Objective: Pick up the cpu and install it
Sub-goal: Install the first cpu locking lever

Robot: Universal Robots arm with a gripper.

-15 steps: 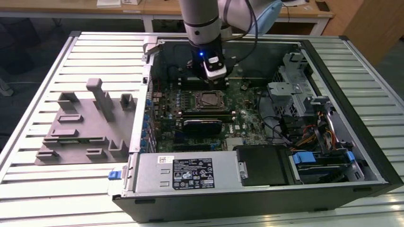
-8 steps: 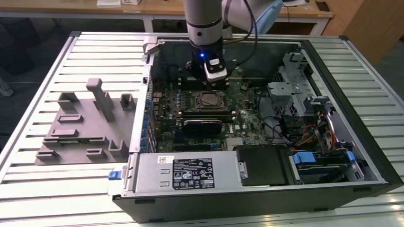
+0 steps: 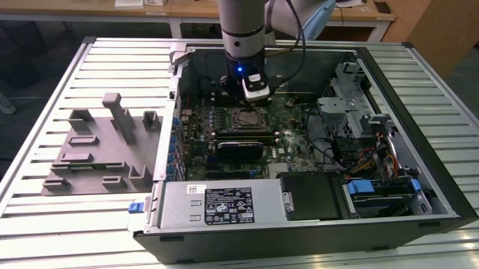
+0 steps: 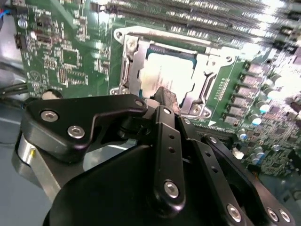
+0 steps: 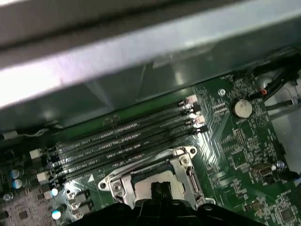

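The cpu point(image 4: 167, 75), a flat square chip with a shiny silver top, lies inside the metal socket frame point(image 4: 127, 61) on the green motherboard point(image 3: 288, 143). From the exterior view it shows as a pale square point(image 3: 250, 118) in the middle of the open computer case. My gripper point(image 4: 164, 98) hangs just above the chip, its black fingers drawn together with nothing seen between them. In the first wrist view the fingertips point(image 5: 162, 190) sit over the socket frame point(image 5: 186, 162). In the exterior view my gripper point(image 3: 252, 104) points straight down above the socket.
A black heatsink block point(image 3: 239, 148) lies just in front of the socket. Memory slots point(image 5: 127, 141) run behind it. The power supply point(image 3: 217, 204), drive cage point(image 3: 351, 106) and cables point(image 3: 367, 157) crowd the case. Grey fixture pieces point(image 3: 97, 151) stand on the table at the exterior view's left.
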